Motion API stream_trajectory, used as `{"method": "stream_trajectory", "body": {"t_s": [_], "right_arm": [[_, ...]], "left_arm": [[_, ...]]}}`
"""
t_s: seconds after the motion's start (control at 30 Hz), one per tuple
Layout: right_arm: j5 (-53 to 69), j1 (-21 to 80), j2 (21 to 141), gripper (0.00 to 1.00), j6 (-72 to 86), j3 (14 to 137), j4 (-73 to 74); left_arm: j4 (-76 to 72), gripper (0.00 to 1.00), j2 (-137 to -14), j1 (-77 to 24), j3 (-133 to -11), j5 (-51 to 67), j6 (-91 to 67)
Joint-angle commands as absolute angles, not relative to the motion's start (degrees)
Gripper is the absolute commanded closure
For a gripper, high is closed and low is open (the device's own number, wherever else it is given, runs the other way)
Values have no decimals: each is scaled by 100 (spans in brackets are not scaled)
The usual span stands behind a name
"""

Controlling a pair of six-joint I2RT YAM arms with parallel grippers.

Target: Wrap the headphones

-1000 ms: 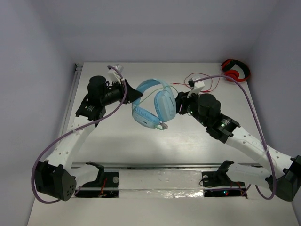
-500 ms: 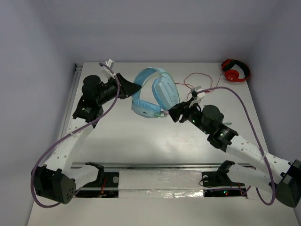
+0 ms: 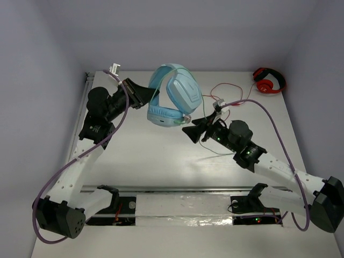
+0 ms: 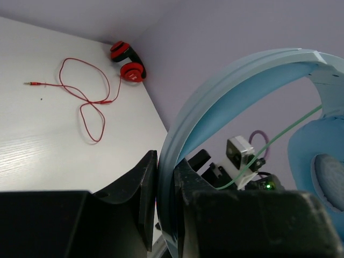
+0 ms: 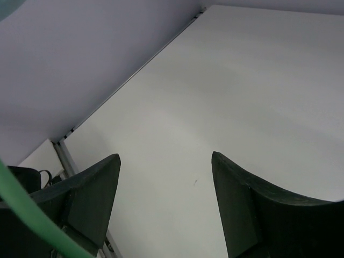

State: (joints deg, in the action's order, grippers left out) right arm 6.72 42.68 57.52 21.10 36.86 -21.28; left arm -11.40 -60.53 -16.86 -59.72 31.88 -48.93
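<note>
The light blue headphones hang above the back middle of the table, tilted, with one padded cup facing up. My left gripper is shut on their wide headband, which runs up between the two black fingers of the left gripper. The thin green cable trails from the cups toward the right arm. My right gripper sits just below and right of the lower cup, open, and nothing lies between the jaws of the right gripper. The green cable crosses the lower left corner of the right wrist view, outside the fingers.
Small red headphones lie at the back right corner, and their red cable loops leftward over the table. Grey walls close in the left, back and right sides.
The left gripper has lifted the headphones up and back. The right gripper has drawn away from the cup toward the near left and opened wider.
</note>
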Motion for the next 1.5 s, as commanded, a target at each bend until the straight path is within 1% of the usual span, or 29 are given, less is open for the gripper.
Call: {"method": "stream_trajectory", "body": {"t_s": [0.0,0.23,0.43,0.53,0.73,0.8,0.9,0.93,1.03,1.07,1.13,1.2,1.23,1.3,1.33,1.37,1.43,1.47], "right_arm": [[1283,4210,5897,26,2215,3692,-2786],[1081,4210,6161,25,2408,3437,-3093],[1046,4210,6170,25,2812,3015,-3612],[958,4210,6100,27,2970,2857,-3604],[572,4210,5766,25,3173,2672,-3191],[545,4210,5757,26,3234,2540,-3260],[676,4210,5906,38,3435,2479,-3357],[685,4210,5950,47,3471,2452,-3384],[852,4210,6143,68,3533,2461,-3401],[922,4210,6187,70,3542,2478,-3401],[914,4263,6319,71,3542,2540,-3462],[774,4263,6433,68,3542,2558,-3507],[652,4263,6538,59,3525,2592,-3489],[352,4263,6609,50,3463,2619,-3480],[282,4263,6653,42,3454,2654,-3454],[177,4263,6671,41,3419,2680,-3445],[132,4263,6758,33,3367,2724,-3454],[62,4263,6820,32,3314,2803,-3445]], "left_arm": [[-1881,100,-5713,-1670,-6363,3015,-5475],[-1837,100,-5695,-1670,-6671,2795,-5599],[-2092,100,-5458,-1670,-6539,2347,-5862],[-1995,100,-5414,-1670,-6574,2083,-5801],[-1925,100,-5528,-1547,-6592,1916,-5704],[-2004,100,-5581,-1547,-6592,1872,-5748],[-1951,100,-5738,-1547,-6785,1759,-5748],[-1934,100,-5757,-1547,-6829,1714,-5757],[-1960,100,-5774,-1547,-6847,1503,-5862],[-2073,100,-5774,-1547,-6751,1486,-5915],[-2292,100,-5783,-1547,-6567,1520,-6116],[-2364,100,-5809,-1547,-6487,1608,-6205],[-2373,100,-5810,-1547,-6478,1626,-6231],[-2364,100,-5757,-1547,-6460,1617,-6196],[-2329,100,-5748,-1547,-6486,1608,-6161],[-2216,100,-5731,-1547,-6556,1591,-6057],[-2162,100,-5687,-1547,-6600,1573,-5986],[-2093,100,-5678,-1547,-6653,1573,-5959]]}}
